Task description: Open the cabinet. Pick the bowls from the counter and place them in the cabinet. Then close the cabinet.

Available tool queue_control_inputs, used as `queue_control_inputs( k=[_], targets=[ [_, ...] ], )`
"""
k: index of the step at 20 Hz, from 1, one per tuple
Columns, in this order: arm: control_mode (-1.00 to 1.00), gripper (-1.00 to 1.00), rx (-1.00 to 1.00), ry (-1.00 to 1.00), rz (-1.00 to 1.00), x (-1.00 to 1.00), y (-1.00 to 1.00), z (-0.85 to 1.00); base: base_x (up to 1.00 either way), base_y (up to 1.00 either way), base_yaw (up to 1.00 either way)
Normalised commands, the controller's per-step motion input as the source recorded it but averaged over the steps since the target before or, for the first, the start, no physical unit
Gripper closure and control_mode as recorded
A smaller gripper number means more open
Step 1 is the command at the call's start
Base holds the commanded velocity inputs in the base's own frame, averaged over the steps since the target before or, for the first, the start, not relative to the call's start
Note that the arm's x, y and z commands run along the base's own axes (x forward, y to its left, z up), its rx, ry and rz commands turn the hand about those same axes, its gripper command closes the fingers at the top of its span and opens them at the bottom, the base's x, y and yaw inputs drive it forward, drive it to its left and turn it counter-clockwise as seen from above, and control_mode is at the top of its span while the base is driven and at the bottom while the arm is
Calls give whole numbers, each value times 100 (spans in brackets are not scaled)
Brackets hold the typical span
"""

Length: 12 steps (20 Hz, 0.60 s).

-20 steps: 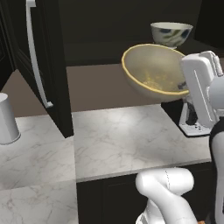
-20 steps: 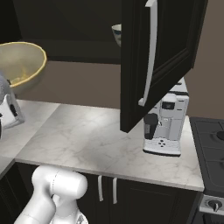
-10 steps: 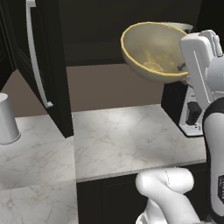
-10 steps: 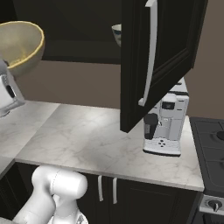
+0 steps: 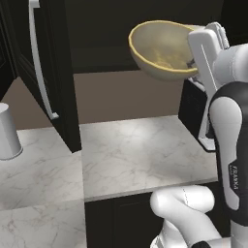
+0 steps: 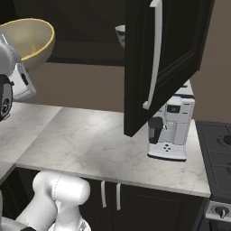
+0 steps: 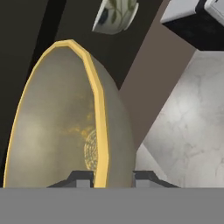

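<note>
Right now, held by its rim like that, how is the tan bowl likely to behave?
The tan bowl looks rigid, so it should keep its shape. The end effector pinches only the thin rim, and the bowl hangs tilted, so it might swivel or slip. Its matte surface shows no clear sign of a slick glaze.

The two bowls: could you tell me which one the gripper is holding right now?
The tan-yellow bowl with the golden rim, pinched at its rim by the gripper and raised. The off-white bowl with blue-green marks already sits apart inside the open cabinet.
</note>
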Motion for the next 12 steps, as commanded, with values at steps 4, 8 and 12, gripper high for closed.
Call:
queue_control_inputs(
  k=[4,8,12],
  targets=[
    [-100,100,0,-14,0,44,0,-23,0,0,0],
    [-100,100,0,-18,0,44,0,-23,0,0,0],
    [-100,100,0,-18,0,47,0,-7,0,0,0]
  ],
)
